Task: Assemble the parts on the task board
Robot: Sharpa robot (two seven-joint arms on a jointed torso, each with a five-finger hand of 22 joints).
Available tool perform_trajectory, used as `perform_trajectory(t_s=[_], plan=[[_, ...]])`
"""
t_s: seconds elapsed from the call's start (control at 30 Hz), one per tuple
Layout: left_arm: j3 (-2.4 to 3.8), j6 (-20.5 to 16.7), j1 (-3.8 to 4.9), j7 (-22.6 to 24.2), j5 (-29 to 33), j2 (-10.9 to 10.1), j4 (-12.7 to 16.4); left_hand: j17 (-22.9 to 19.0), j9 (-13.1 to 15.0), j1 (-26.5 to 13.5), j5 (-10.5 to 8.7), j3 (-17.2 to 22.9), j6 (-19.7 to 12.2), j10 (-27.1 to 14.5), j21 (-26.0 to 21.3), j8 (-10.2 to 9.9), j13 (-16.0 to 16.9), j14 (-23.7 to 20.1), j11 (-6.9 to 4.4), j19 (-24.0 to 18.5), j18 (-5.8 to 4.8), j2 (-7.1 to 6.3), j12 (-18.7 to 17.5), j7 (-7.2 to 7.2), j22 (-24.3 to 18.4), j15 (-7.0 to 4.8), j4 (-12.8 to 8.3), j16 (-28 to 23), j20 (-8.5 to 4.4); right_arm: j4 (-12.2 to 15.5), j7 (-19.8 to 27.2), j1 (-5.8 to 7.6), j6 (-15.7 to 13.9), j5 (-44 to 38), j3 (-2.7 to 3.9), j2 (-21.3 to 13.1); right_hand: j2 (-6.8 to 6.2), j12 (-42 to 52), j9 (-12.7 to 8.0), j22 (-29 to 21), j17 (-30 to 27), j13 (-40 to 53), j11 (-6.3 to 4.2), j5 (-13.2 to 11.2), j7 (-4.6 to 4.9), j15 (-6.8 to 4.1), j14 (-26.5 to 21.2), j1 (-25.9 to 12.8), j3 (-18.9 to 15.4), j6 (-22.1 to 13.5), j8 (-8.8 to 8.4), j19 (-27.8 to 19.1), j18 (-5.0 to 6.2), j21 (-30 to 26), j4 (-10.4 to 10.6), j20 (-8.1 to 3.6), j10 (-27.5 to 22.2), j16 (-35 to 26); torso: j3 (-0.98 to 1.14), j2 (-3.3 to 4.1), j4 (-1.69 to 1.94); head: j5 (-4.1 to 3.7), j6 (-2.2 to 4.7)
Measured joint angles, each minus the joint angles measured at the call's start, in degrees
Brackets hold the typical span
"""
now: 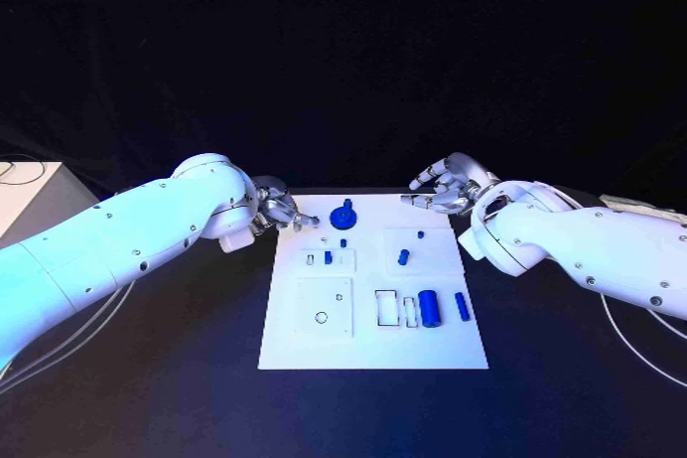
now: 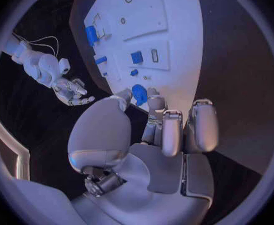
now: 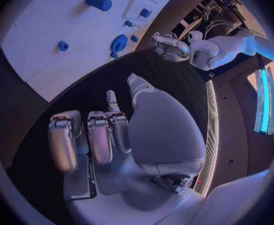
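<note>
The left hand [image 1: 279, 213], left of centre in the head view, has its fingertips part open beside a round blue part with a knob [image 1: 343, 217] at the far edge of the white task board [image 1: 372, 351]; the left wrist view shows the same blue disc [image 2: 139, 93] just beyond thumb and fingers. The right hand [image 1: 447, 190], upper right of centre, hovers off the board's far corner, fingers apart and holding nothing. Other blue parts lie mid-board, including a blue cylinder [image 1: 428, 305] lower right of centre. This looks like a reach for the round part; next it likely needs grasping.
</note>
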Motion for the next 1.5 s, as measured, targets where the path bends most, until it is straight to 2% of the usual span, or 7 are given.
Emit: perform_trajectory(t_s=[0.07,0.23,0.5,0.67,0.8,1.13,1.5], plan=[[0.28,-0.1,0.19,0.0,0.0,0.4,-1.1,0.0,0.0,0.5,0.0,-0.1,-0.2,-0.8,-0.3,-0.4,-0.6,0.1,0.12,-0.5,0.0,0.01,-0.5,0.2,-0.4,0.14,0.0,-0.1,0.14,0.0,0.0,0.0,0.0,0.0,0.0,-0.1,0.0,0.0,0.0,0.0,0.0,0.0,0.0,0.0,0.0,0.0,0.0,0.0,0.0,0.0,0.0,0.0,0.0,0.0,0.0,0.0,0.0,0.0,0.0,0.07,-0.05,0.02,0.15],[0.53,-0.4,0.69,0.1,0.0,1.9,-4.0,0.0,-0.2,0.7,0.0,-0.4,-0.8,-1.6,-0.5,-0.8,-1.6,0.0,0.42,-0.7,0.0,0.27,-1.1,0.39,-0.7,0.42,0.0,-0.4,0.32,0.2,0.0,0.01,0.0,0.0,0.0,-0.2,0.0,0.0,0.0,0.0,0.0,0.0,0.0,0.0,0.0,0.0,0.0,0.0,0.0,0.0,0.0,0.0,0.0,0.0,0.0,0.0,0.0,0.0,0.04,0.38,-0.29,0.05,0.63],[0.64,-0.8,1.91,0.1,-0.4,5.3,-9.6,0.0,-0.3,0.8,0.0,-0.4,-0.8,-1.6,-0.5,-0.8,-1.3,0.0,0.41,-0.7,0.0,0.3,-1.1,0.39,-0.6,0.42,0.0,-0.4,0.32,0.5,-0.1,0.05,-0.1,-0.1,0.02,-0.3,0.0,0.0,0.0,0.0,0.0,0.0,0.0,0.0,-0.01,0.0,0.0,0.0,0.0,0.0,0.0,0.0,0.0,0.0,0.0,0.0,0.0,0.0,0.15,0.96,-0.73,0.22,1.16],[0.63,-0.8,2.08,0.1,-0.6,6.8,-11.7,0.0,-0.4,1.0,0.0,-0.4,-1.0,-1.6,-0.5,-1.1,-1.5,0.0,0.41,-0.7,0.0,0.59,-1.1,0.59,-0.6,0.42,0.0,-0.4,0.32,0.7,-0.1,0.07,-0.2,-0.2,0.02,-0.2,0.0,0.0,0.0,0.0,0.0,0.0,0.0,0.0,-0.04,0.0,0.0,0.0,0.0,0.0,0.0,0.0,0.0,0.0,0.0,0.0,0.0,0.0,0.24,1.3,-0.9,0.5,1.44],[0.59,-0.7,2.11,0.2,-0.8,7.7,-12.6,0.0,-0.7,3.1,0.0,-0.3,-1.2,-1.9,-0.5,-1.7,-1.6,0.0,0.73,-0.7,0.0,1.37,-1.1,0.79,-0.6,0.83,-0.1,-0.4,0.32,0.8,-0.1,0.08,-0.4,-0.3,0.04,-0.1,0.0,0.0,0.0,0.0,0.0,0.0,0.0,0.0,-0.04,0.0,0.0,0.0,0.0,0.0,0.0,0.0,0.0,0.0,0.0,0.0,0.0,0.0,0.33,1.54,-1.04,0.47,1.7],[0.52,-0.7,2.14,0.2,-1.6,9.2,-14.5,0.0,-0.7,3.3,0.0,-0.3,-1.2,-1.9,-0.5,-1.7,-1.6,0.0,0.73,-0.7,0.0,1.2,-1.1,0.79,-0.6,0.83,-0.2,-0.4,0.32,0.9,-0.1,0.12,-1.0,-0.5,0.07,0.1,0.0,-0.3,0.0,0.0,0.0,0.0,0.0,0.0,-0.05,0.0,0.0,0.0,0.0,0.0,0.0,0.0,0.0,-0.2,0.0,0.0,0.0,0.0,0.52,1.98,-1.46,0.8,1.87],[0.48,-0.6,2.15,0.2,-2.4,9.4,-15.3,0.0,-0.8,4.0,0.0,0.1,-1.2,-1.9,-0.4,-1.7,-1.4,0.0,0.73,-0.7,0.0,1.46,-1.1,0.79,-0.5,0.82,-0.2,-0.4,0.32,1.2,-0.1,0.17,-1.5,-0.6,0.11,0.0,0.0,-0.3,0.0,0.0,0.0,0.0,0.0,0.2,-0.27,0.0,0.0,0.0,0.0,-0.2,0.23,0.0,0.0,-0.2,0.0,0.0,0.0,0.0,0.51,2.04,-1.38,0.54,1.51]])
